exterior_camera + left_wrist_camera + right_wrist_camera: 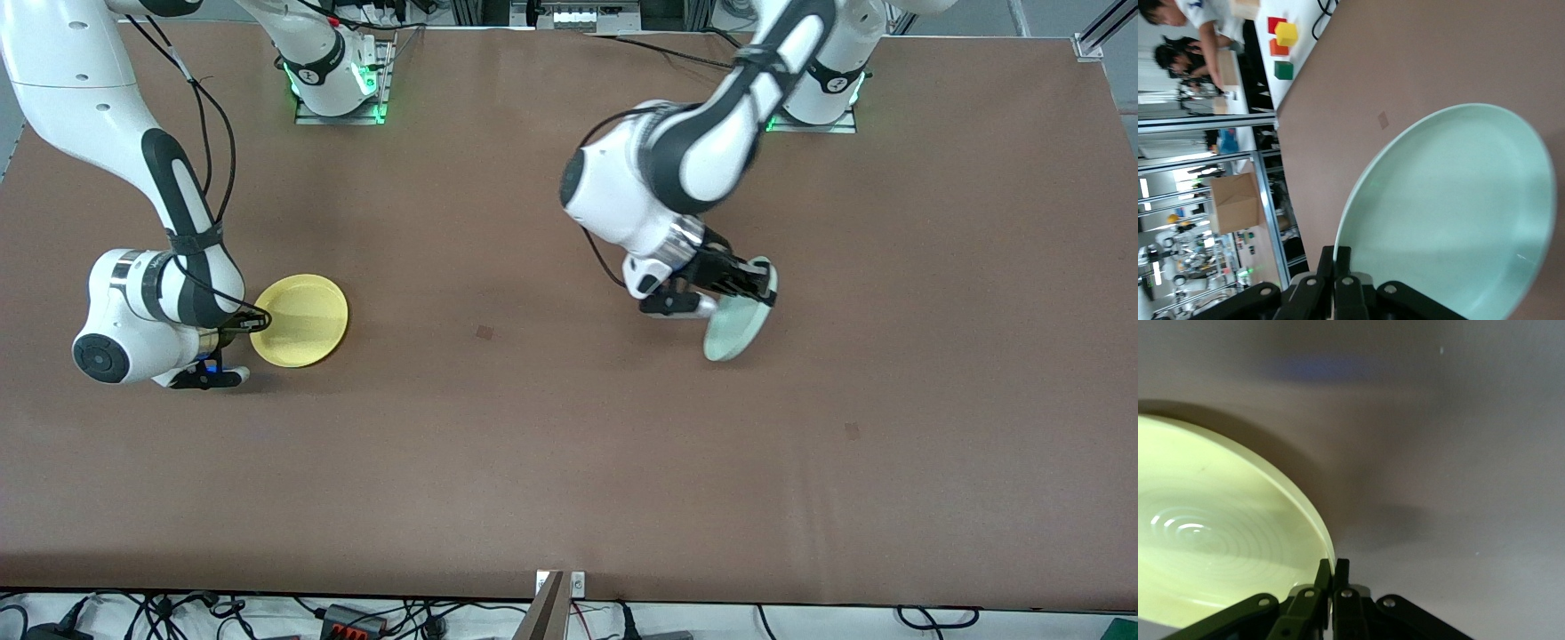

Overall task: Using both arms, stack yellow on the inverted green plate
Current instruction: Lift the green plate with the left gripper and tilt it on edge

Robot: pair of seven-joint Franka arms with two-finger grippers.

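The yellow plate [302, 320] lies open side up at the right arm's end of the table. My right gripper [254, 325] is shut on its rim on the side toward the right arm's end; the right wrist view shows the fingers [1340, 571] pinching the plate's edge [1218, 533]. My left gripper [756, 286] is shut on the rim of the pale mint-green plate [738, 327] and holds it tilted steeply on edge above the table's middle. In the left wrist view the gripper [1341, 257] clamps the green plate [1451, 213] at its rim.
The brown table [533, 444] carries small dark marks [484, 332] between the plates and one nearer the front camera [852, 431]. Coloured blocks [1283, 41] sit off the table in the left wrist view. Cables run along the table's front edge.
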